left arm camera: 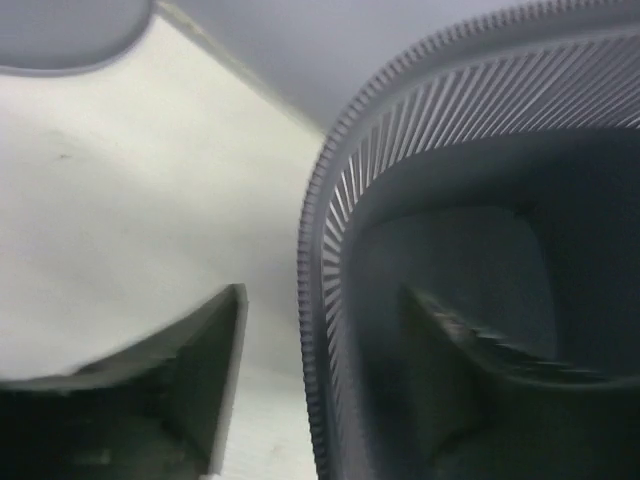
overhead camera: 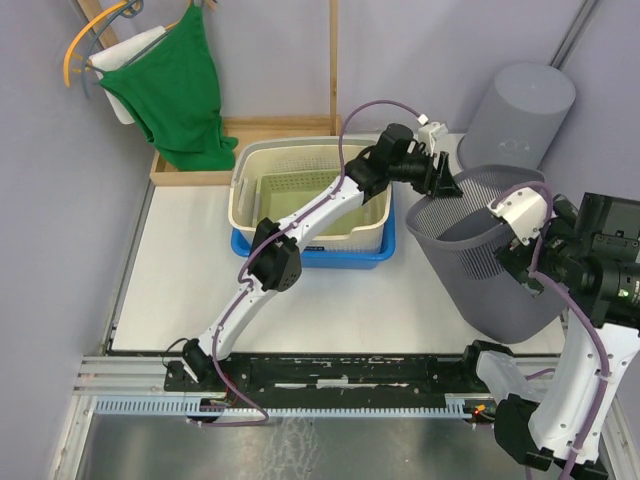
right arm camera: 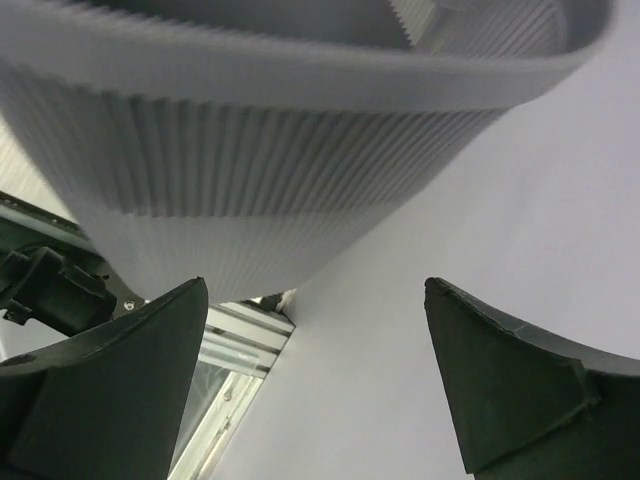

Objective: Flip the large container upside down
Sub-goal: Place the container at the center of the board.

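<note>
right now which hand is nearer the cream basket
Left. The left hand is beside the cream basket, at the grey container's rim; the right hand is across that container.

No text, number or brand can be read in any of the views. The smooth grey bin [overhead camera: 520,105] at the back right of the worktop carries a faint mark low on its side, too small to make out. The ribbed wall of the large container [overhead camera: 480,270], seen close up by both wrist cameras, shows only plain slats.
</note>
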Action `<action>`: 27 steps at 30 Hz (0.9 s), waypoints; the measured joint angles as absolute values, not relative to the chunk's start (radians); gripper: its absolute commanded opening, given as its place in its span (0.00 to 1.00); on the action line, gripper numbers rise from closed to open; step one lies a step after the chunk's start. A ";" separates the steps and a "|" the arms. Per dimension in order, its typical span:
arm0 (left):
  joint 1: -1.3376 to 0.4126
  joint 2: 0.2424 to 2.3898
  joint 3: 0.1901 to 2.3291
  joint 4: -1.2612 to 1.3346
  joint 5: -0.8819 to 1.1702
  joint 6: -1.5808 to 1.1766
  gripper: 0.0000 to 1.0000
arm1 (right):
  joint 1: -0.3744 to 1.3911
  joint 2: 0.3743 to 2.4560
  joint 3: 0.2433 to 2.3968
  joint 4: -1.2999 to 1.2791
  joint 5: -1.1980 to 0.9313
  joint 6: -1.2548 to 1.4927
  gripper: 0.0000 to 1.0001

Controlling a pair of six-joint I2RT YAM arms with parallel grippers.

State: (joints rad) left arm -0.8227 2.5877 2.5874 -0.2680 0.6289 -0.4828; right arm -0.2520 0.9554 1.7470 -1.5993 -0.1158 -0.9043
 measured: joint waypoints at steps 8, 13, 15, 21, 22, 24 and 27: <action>-0.823 2.581 2.558 -0.367 0.496 -0.324 0.99 | -0.252 1.010 1.718 -1.598 -0.239 -0.937 0.97; -0.828 2.517 2.473 -0.414 0.381 -0.185 0.99 | -0.252 1.040 1.717 -1.590 -0.284 -0.936 0.97; -0.829 2.481 2.435 -0.426 0.341 -0.139 0.99 | -0.252 1.044 1.703 -1.575 -0.294 -0.935 0.97; -0.838 2.387 2.349 -0.445 0.209 -0.011 0.99 | -0.252 1.039 1.621 -1.527 -0.311 -0.928 0.97; -0.841 2.378 2.339 -0.449 0.196 0.001 0.99 | -0.252 1.038 1.604 -1.513 -0.312 -0.923 0.97; -0.849 2.354 2.308 -0.463 0.165 0.023 0.99 | -0.252 1.035 1.563 -1.467 -0.310 -0.903 0.97; -0.857 2.326 2.270 -0.471 0.143 0.039 0.99 | -0.252 1.026 1.504 -1.359 -0.262 -0.826 0.97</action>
